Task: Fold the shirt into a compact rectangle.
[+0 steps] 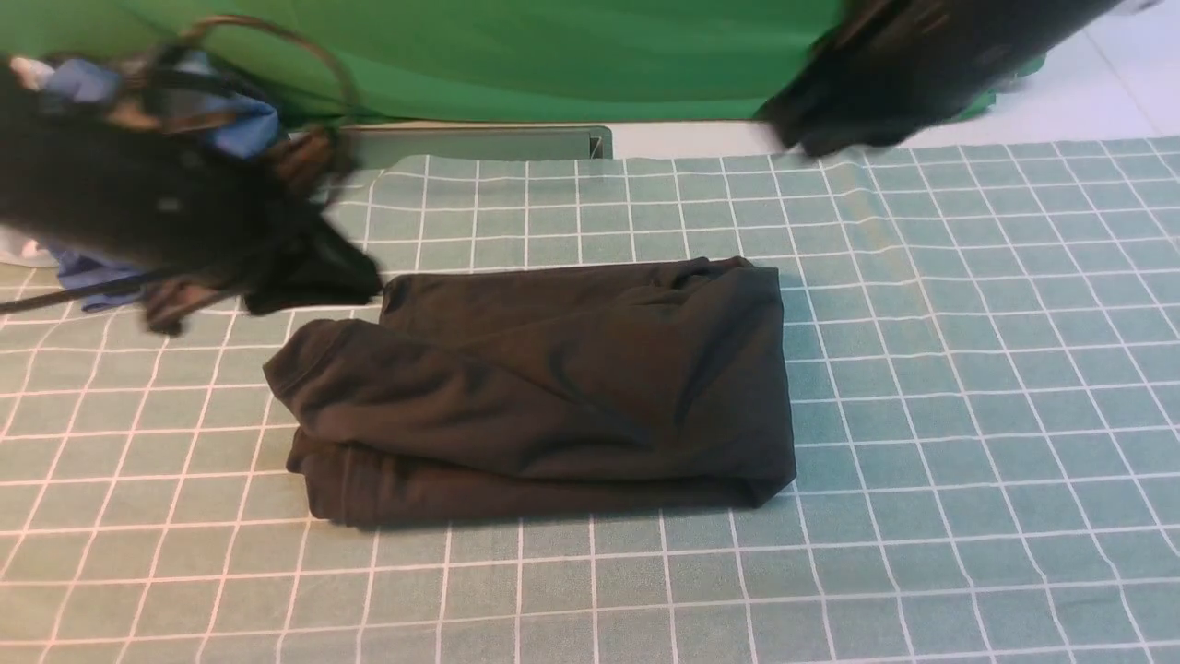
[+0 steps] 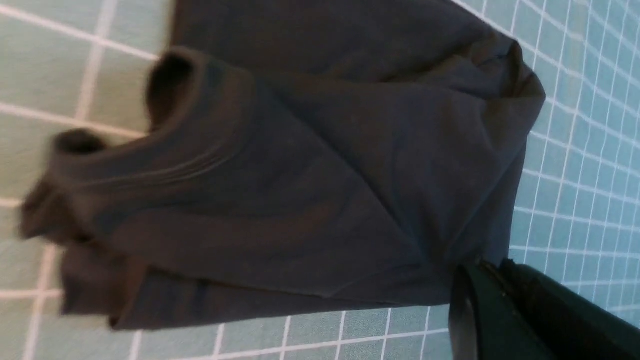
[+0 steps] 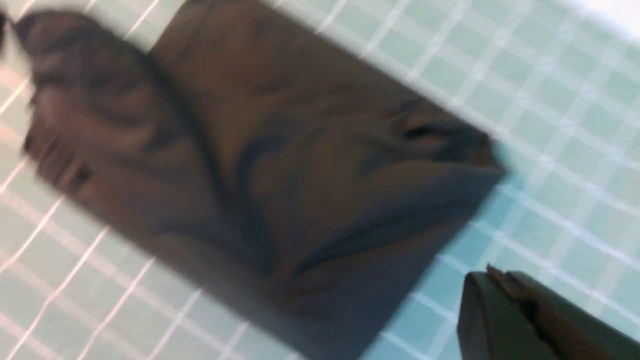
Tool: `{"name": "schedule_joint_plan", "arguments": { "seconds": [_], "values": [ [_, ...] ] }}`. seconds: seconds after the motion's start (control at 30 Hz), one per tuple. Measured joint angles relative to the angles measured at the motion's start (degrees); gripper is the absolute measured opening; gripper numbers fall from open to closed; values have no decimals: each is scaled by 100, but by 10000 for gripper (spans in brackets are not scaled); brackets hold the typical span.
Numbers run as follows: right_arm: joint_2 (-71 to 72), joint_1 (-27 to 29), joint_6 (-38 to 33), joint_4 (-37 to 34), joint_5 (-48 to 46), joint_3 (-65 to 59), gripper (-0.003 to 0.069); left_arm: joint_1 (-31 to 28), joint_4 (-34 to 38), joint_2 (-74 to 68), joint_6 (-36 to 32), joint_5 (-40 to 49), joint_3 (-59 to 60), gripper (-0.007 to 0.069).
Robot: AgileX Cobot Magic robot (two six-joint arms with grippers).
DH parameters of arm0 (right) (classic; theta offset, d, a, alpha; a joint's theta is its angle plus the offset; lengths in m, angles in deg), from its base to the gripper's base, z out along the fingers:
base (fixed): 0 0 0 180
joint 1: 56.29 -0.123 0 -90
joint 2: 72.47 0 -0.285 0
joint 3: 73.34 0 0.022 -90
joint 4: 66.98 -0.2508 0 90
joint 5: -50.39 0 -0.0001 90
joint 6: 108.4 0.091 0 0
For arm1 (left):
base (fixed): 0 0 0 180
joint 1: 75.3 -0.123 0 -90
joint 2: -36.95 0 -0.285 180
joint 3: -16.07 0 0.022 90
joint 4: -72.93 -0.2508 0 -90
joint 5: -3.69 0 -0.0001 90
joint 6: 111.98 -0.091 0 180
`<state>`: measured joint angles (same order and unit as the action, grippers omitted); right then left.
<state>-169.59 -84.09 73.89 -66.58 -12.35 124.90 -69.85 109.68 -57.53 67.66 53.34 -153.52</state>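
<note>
Shirt fabric, black and soft, is seen folded into a rough rectangle in the middle of the green checked tablecloth. Its layered edges are turned toward the robot's left, and one layer sticks out at the far left corner. The left gripper, blurred, is held over the cloth just beside that far left corner, with its jaws pressed together on nothing. The right gripper is raised at the far edge of the tablecloth, well apart from the shirt, its jaws likewise pressed together and empty. A blue garment is seen behind the left arm, before a green backdrop.
</note>
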Motion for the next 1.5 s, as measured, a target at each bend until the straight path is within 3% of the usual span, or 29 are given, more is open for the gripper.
{"name": "schedule_joint_plan", "arguments": {
  "seconds": [0.17, 0.4, 0.77, 1.03, 1.2, 1.5],
  "values": [
    [304, 509, -73, 11, -267, 0, 27, 532, -515, -928, 179, -223, -384, 13],
    [356, 822, -229, 11, -589, -19, 27, 290, -1519, -1743, 736, -155, -325, 13],
    [356, 821, -362, 5, -377, -35, 28, -99, -1516, -1927, 959, 490, -105, 13],
    [356, 823, -383, 5, -346, -35, 34, -201, -1248, -1667, 742, 1655, -524, 13],
    [356, 823, -407, 5, -346, -35, 37, -196, -905, -1054, 743, 1244, -1137, 15],
    [356, 823, -446, 0, -333, -35, 47, -196, -1152, -1420, 850, 913, -1398, 15]
  ]
}}
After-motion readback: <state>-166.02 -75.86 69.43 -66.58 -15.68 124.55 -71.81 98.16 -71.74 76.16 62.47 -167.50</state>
